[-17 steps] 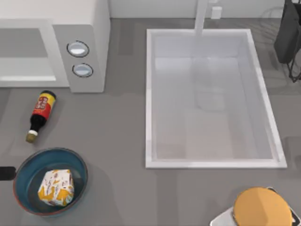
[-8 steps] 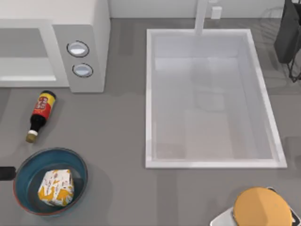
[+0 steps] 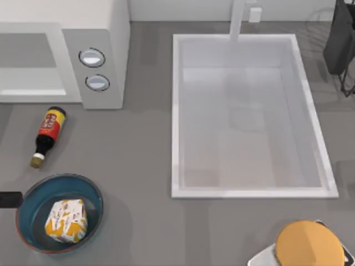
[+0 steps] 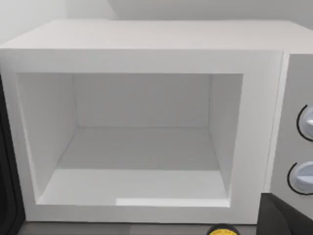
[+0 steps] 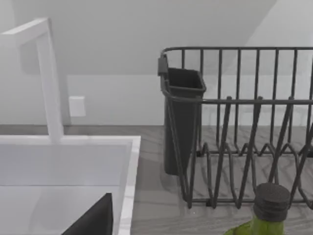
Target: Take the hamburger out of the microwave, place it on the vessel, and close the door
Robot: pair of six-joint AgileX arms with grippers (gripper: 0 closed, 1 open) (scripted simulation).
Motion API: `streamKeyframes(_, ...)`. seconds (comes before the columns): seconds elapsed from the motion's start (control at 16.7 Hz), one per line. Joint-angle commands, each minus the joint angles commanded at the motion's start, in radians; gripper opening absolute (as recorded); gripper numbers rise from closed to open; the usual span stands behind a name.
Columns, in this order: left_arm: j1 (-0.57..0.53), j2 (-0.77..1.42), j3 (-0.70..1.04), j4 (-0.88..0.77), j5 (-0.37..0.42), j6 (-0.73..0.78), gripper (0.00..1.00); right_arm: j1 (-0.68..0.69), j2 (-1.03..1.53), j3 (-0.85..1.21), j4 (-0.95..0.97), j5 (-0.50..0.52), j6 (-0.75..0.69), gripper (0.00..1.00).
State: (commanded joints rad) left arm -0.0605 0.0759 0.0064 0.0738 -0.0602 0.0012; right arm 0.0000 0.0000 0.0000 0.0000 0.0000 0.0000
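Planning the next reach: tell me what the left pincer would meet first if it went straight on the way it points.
Judging by the left wrist view, it points into the open microwave; its cavity looks bare, so likely the back wall first, though depth is unclear.

The wrapped hamburger [image 3: 66,221] sat inside the teal bowl [image 3: 33,197], which lay in front of the white microwave [image 3: 105,33]. The microwave's cavity [image 4: 142,147] stood open and bare, with two knobs [image 3: 92,57] beside it.
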Motion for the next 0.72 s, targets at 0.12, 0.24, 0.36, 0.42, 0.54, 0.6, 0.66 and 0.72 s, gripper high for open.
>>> streamKeyframes(0.12, -0.055, 0.083, 0.006, 0.074, -0.055, 0.001, 0.00, 0.000, 0.000, 0.000, 0.000, 0.000, 0.000, 1.00)
streamKeyframes(0.24, -0.105, 0.154, 0.011, 0.139, -0.105, 0.002, 0.00, 0.000, 0.000, 0.000, 0.000, 0.000, 0.000, 1.00)
streamKeyframes(0.36, -0.141, 0.203, 0.014, 0.185, -0.141, 0.003, 0.00, 0.000, 0.000, 0.000, 0.000, 0.000, 0.000, 1.00)
streamKeyframes(0.42, -0.151, 0.215, 0.015, 0.197, -0.150, 0.003, 0.00, 0.000, 0.000, 0.000, 0.000, 0.000, 0.000, 1.00)
streamKeyframes(0.54, -0.152, 0.218, 0.015, 0.199, -0.152, 0.003, 0.00, 0.000, 0.000, 0.000, 0.000, 0.000, 0.000, 1.00)
streamKeyframes(0.6, -0.152, 0.218, 0.015, 0.199, -0.152, 0.003, 0.00, 0.000, 0.000, 0.000, 0.000, 0.000, 0.000, 1.00)
streamKeyframes(0.66, -0.149, 0.214, 0.011, 0.196, -0.149, 0.003, 0.00, 0.000, 0.000, 0.000, 0.000, 0.000, 0.000, 1.00)
streamKeyframes(0.72, -0.146, 0.217, 0.011, 0.200, -0.146, 0.003, 0.00, 0.000, 0.000, 0.000, 0.000, 0.000, 0.000, 1.00)
